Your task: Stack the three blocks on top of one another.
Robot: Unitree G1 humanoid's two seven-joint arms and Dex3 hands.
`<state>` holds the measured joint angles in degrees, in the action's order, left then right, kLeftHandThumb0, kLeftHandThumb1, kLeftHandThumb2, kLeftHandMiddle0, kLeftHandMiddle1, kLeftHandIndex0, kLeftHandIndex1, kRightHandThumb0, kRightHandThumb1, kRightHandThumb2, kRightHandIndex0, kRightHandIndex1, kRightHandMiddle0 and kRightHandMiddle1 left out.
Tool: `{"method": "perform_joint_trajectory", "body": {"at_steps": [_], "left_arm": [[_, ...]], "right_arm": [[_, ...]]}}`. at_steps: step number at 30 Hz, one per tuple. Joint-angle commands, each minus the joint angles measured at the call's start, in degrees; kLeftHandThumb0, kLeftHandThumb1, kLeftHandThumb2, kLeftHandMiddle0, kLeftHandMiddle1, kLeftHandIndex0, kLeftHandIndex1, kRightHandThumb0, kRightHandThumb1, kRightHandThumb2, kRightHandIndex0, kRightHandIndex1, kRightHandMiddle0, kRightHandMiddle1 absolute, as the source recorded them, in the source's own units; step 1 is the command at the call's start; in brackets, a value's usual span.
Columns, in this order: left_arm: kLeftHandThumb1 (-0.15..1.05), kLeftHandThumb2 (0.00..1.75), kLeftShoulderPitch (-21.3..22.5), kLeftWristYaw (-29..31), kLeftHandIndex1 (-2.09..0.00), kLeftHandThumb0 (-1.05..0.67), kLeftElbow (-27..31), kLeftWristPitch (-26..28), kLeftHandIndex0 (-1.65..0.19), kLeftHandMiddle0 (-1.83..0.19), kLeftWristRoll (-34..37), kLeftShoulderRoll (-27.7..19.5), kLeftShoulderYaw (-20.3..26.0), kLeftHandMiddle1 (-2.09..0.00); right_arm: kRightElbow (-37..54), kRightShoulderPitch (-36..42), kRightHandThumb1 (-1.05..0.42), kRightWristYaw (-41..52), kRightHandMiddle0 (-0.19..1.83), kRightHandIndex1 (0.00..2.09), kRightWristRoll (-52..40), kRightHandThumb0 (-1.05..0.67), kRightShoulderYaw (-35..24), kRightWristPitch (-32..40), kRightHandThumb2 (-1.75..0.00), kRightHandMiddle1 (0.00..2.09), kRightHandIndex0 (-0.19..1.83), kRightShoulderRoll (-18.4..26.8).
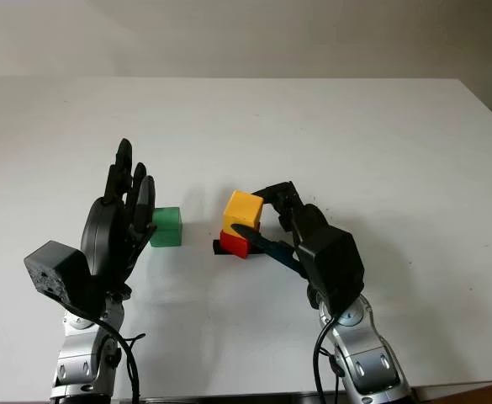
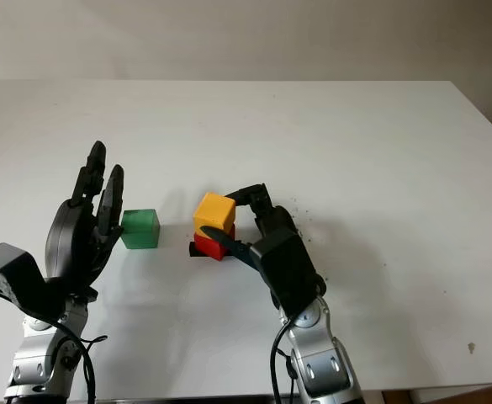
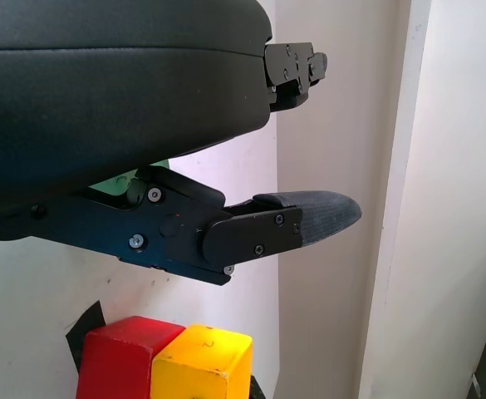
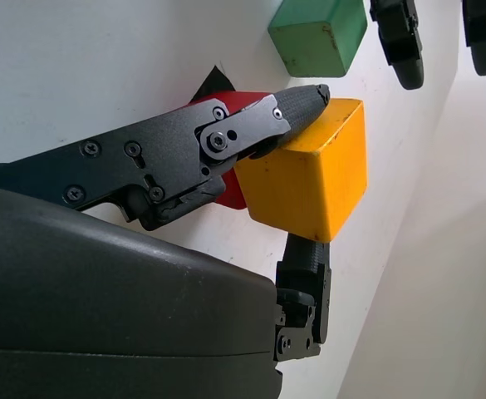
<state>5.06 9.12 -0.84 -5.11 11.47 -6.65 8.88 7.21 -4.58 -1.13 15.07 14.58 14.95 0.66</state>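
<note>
Right hand [image 1: 267, 220] grips the yellow block [image 1: 243, 211] atop the red block [image 1: 235, 244]; squaring edges before release seems wise; left hand [image 1: 128, 202] open beside the green block [image 1: 166, 227].

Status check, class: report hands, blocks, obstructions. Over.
Right hand shut on yellow block, atop red block. Left hand open beside green block. Nothing obstructing.

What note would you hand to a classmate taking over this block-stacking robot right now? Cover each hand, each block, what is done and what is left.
Right hand: shut on the yellow block, fingers on opposite sides of it.
Left hand: open, raised beside the green block, not touching it.
Yellow block sits on the red block, a little askew; red is on the table at a black mark. Green stands apart on the table.
Done: first two blocks stacked.
Left: release yellow, then set green on top.
</note>
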Motion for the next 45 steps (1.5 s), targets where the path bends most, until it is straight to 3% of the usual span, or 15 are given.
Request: {"method": "perform_joint_trajectory", "body": {"at_steps": [1,3,6,8,12,26,30,34,45], "left_arm": [[1.05,0.52,-0.3,0.1,-0.06,-0.61,0.6,-0.4,0.09,0.07,0.1,0.2,0.0,-0.06],[1.05,0.52,-0.3,0.2,-0.06,-0.61,0.5,-0.4,0.10,0.08,0.2,0.1,0.1,-0.05],[1.05,0.52,-0.4,0.1,-0.06,-0.61,0.7,-0.1,0.10,0.08,0.3,0.2,0.1,-0.05],[1.05,0.52,-0.3,0.0,-0.05,-0.61,0.6,-0.3,0.10,0.08,-0.1,0.1,0.0,-0.05],[1.05,0.53,-0.2,-0.2,-0.05,-0.61,0.5,-0.4,0.10,0.08,-0.3,0.2,-0.2,-0.05],[1.05,0.51,-0.4,-0.5,-0.06,-0.62,0.6,-0.3,0.09,0.07,-0.2,0.3,0.0,-0.06],[1.05,0.51,-0.2,-0.3,-0.06,-0.62,0.3,-0.5,0.09,0.07,-0.1,0.1,0.2,-0.05],[1.05,0.51,0.0,-0.1,-0.05,-0.61,0.1,-0.5,0.09,0.07,-0.1,-0.2,0.3,-0.05],[1.05,0.49,1.9,2.3,-0.06,-0.58,-0.2,-1.0,0.07,0.04,-0.6,-3.4,1.2,-0.06]], "right_arm": [[-1.0,0.4,-1.04,0.7,0.04,0.04,-0.1,-0.50,-0.1,-0.1,-0.07,1.58,0.12,0.6],[-0.6,0.5,-1.01,1.8,-0.06,0.03,-0.2,-0.56,-0.1,0.3,-0.06,1.30,0.06,1.1],[1.2,1.4,-0.99,3.9,-0.10,0.04,0.8,-0.63,0.7,-0.1,-0.05,0.63,-0.12,3.1],[2.3,2.1,-0.97,4.8,-0.13,0.02,1.4,-0.69,1.1,-1.5,-0.05,0.32,-0.18,4.3],[3.4,3.6,-0.96,4.3,-0.19,0.00,3.8,-0.77,1.8,-4.8,-0.05,0.05,-0.19,6.3],[5.1,5.7,-1.02,2.4,-0.19,0.00,1.1,-0.82,-6.7,-10.4,-0.07,0.00,-0.19,8.4],[3.4,7.2,-1.05,-0.1,-0.19,0.00,-1.0,-0.89,-11.4,-14.1,-0.42,0.00,-0.19,8.2],[3.4,8.0,-1.05,-0.4,-0.19,0.00,-3.1,-0.86,-14.2,-13.6,-0.59,0.00,-0.19,8.1],[3.7,8.2,-1.05,6.1,-0.13,0.05,-18.0,-0.79,-17.7,-10.1,-0.53,0.05,-0.15,5.6]]}}
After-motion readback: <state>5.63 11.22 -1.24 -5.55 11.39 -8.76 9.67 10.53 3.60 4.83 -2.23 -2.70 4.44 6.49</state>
